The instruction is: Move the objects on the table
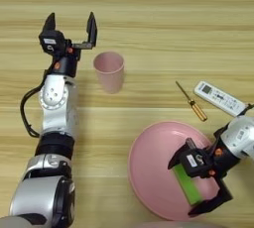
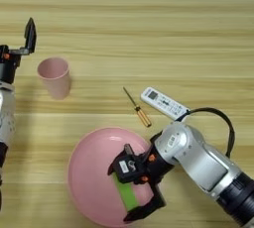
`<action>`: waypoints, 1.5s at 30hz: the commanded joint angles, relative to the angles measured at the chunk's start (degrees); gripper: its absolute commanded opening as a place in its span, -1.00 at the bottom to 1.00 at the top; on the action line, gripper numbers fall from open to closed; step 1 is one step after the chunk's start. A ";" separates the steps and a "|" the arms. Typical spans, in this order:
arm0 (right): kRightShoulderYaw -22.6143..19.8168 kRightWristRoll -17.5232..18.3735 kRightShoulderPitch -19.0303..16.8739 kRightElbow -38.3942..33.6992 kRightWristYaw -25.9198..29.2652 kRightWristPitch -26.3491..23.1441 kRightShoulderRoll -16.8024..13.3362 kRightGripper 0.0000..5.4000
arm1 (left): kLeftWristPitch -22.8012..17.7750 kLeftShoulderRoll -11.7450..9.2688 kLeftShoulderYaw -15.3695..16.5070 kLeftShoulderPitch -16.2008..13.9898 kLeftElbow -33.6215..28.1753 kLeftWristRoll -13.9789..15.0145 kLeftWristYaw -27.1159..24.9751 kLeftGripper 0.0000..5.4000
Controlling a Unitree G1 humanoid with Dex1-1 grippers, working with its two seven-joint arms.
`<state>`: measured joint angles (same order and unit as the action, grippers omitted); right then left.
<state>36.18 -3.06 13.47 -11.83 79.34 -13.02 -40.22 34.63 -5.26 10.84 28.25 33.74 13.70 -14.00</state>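
A pale pink cup (image 1: 109,71) stands upright on the table (image 1: 149,14). My left gripper (image 1: 70,26) hovers open just behind and to the left of the cup, not touching it. At the front right lies the wide pink plate (image 1: 154,172) with the flat green bar (image 1: 187,185) resting on it. My right gripper (image 1: 191,185) is low over the plate and open, one finger at either end of the bar. Beyond the plate lie the thin brass-coloured stick (image 1: 191,102) and the white remote (image 1: 220,98).
My right forearm and its black cable (image 2: 218,118) reach in from the front right, close to the remote. My left arm (image 1: 54,123) runs up the left side of the table.
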 commanded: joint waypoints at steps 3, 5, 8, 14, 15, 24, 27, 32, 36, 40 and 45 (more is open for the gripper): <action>-0.67 0.81 0.00 -1.49 -0.72 0.46 0.03 1.00 | -0.37 -0.04 -0.24 -0.01 -1.03 -0.72 0.31 0.99; -1.80 1.95 0.58 -1.67 -1.40 -0.28 0.87 1.00 | -0.43 -0.03 -0.26 -0.02 -1.08 -0.74 0.34 0.99; -3.42 3.64 1.41 -2.09 -2.72 -1.11 2.06 1.00 | -0.50 -0.04 -0.30 0.02 -1.05 -0.81 0.41 0.99; -6.87 6.23 3.16 -2.15 -5.62 -0.98 4.21 1.00 | -0.39 -0.02 -0.34 0.14 -0.72 -0.84 0.47 0.99; -7.55 6.96 3.40 -2.39 -5.96 -1.38 4.52 1.00 | -0.38 -0.03 -0.36 0.15 -0.66 -0.86 0.47 0.99; -15.01 15.63 4.04 -6.23 -8.08 -5.32 4.89 1.00 | -0.22 -0.18 -0.40 0.39 0.10 -0.89 0.36 0.99; -18.36 18.19 4.36 -5.88 -11.55 -7.12 6.53 1.00 | -0.14 -0.21 -0.35 0.54 0.35 -0.90 0.39 0.99; -23.94 20.40 4.50 -3.93 -19.35 -9.84 9.47 1.00 | 0.01 -0.33 -0.29 0.83 0.97 -0.89 0.32 0.99; -28.36 21.96 4.56 -2.98 -25.71 -12.55 11.29 1.00 | 0.08 -0.46 -0.25 1.13 1.52 -0.94 0.29 0.99; -32.83 22.65 3.49 -1.13 -30.42 -13.33 11.49 1.00 | 0.35 -0.61 -0.17 1.40 2.24 -1.01 0.25 0.99; -37.60 23.28 2.47 2.78 -32.60 -12.31 10.03 1.00 | 0.63 -0.73 -0.10 1.54 2.66 -1.08 0.19 0.99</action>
<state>0.98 19.65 16.56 -10.74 47.08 -25.65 -28.87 34.69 -5.50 10.73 28.60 35.86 13.51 -13.79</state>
